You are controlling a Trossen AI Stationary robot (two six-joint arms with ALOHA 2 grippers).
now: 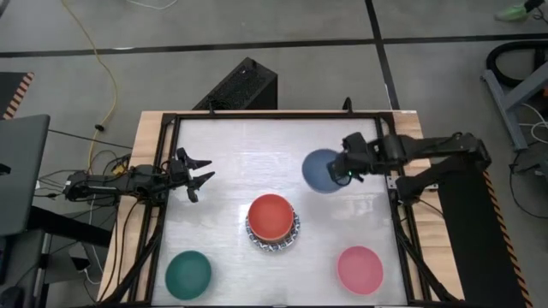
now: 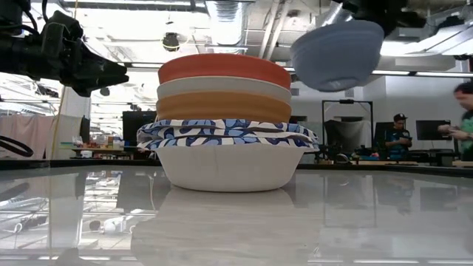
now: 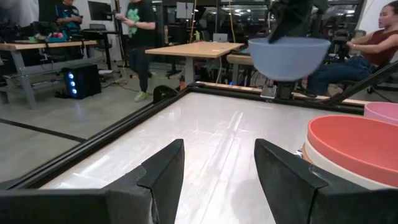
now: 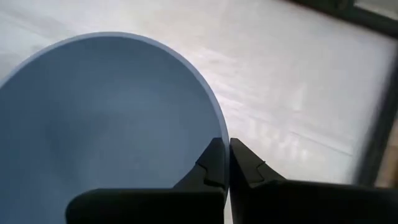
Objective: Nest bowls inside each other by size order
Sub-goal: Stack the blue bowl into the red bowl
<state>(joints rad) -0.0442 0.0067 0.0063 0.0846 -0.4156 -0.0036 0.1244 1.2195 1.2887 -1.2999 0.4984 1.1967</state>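
Observation:
A stack of nested bowls stands mid-table: a red bowl on top, then cream and orange ones, blue-and-white patterned ones, and a white bowl at the bottom resting on the table. A slate-blue bowl hangs in the air at the right, held by my right gripper, which is shut on it. A dark green bowl and a pink bowl sit near the front edge. My left gripper stands open at the table's left edge, holding nothing. My right gripper pinches the slate-blue bowl's rim, one finger inside the bowl and one outside. The fingers come slanting down from the table's right side. The bowl hangs clear of the table, mouth up and slightly tilted.
A black frame runs around the white tabletop. Bare table lies between the stack and the far edge. People sit and stand at desks in the room behind.

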